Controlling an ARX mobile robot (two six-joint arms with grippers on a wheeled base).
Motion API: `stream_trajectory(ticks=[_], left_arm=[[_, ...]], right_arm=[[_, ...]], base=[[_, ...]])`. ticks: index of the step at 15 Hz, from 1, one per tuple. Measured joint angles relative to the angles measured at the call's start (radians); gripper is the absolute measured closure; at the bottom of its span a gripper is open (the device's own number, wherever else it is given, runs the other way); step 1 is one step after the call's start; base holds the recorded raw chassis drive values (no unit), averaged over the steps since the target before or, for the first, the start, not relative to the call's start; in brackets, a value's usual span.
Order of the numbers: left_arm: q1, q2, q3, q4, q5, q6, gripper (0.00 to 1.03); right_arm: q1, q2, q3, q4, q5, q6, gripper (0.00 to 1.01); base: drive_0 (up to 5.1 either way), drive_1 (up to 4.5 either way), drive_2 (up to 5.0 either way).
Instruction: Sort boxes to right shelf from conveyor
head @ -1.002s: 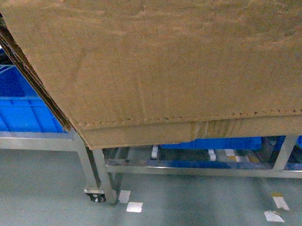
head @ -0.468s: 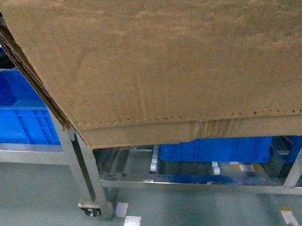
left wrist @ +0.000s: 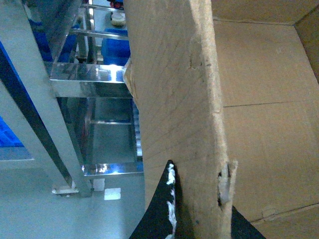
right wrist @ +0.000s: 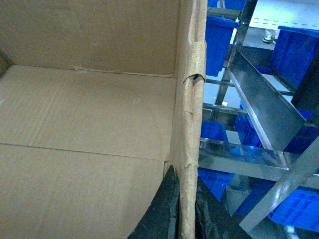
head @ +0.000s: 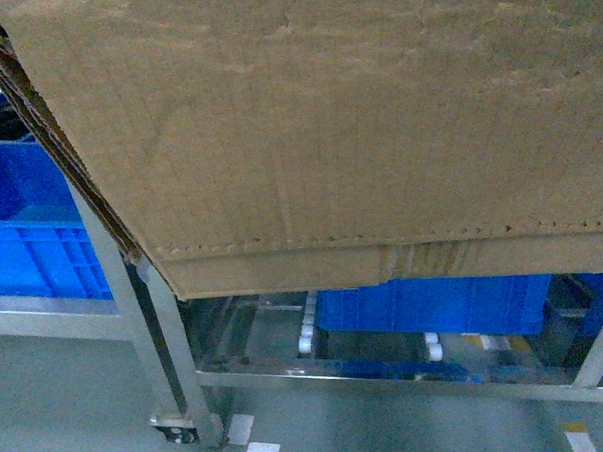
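A large brown cardboard box (head: 328,135) fills most of the head view, held up in front of the right shelf (head: 388,370), a shiny steel rack. My left gripper (left wrist: 199,209) is shut on the box's left wall (left wrist: 174,99), one black finger on each side of the ragged top edge. On the opposite wall (right wrist: 187,124) my right gripper (right wrist: 187,204) is shut the same way, and the empty box floor (right wrist: 89,124) shows beside it. The box hides both grippers in the head view. The conveyor is out of view.
Blue plastic crates sit on the rack: one at the left (head: 32,238), one under the box (head: 435,305), more at the right (right wrist: 299,50). A slanted steel upright (head: 136,323) ends in a caster (head: 180,429) on grey floor. Steel rails (left wrist: 84,79) lie close to the box's left side.
The box stays fixed in the head view while the rack has shifted: its upright and caster moved left and down, and the blue crate under the box looks larger and nearer.
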Motion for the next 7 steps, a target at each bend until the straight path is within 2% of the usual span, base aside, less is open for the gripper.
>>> stream_trajectory(ticks=[1, 6, 7], left_arm=[[0.000, 0.000, 0.000, 0.000, 0.000, 0.000, 0.99], [0.000, -0.004, 0.000, 0.000, 0.000, 0.000, 0.99], [0.000, -0.004, 0.000, 0.000, 0.000, 0.000, 0.99]], right_arm=[[0.000, 0.000, 0.000, 0.000, 0.000, 0.000, 0.98], [0.000, -0.006, 0.000, 0.000, 0.000, 0.000, 0.98], [0.000, -0.006, 0.000, 0.000, 0.000, 0.000, 0.98]], base=[[0.0, 0.00, 0.0], [0.0, 4.14, -4.1], [0.0, 0.00, 0.0]])
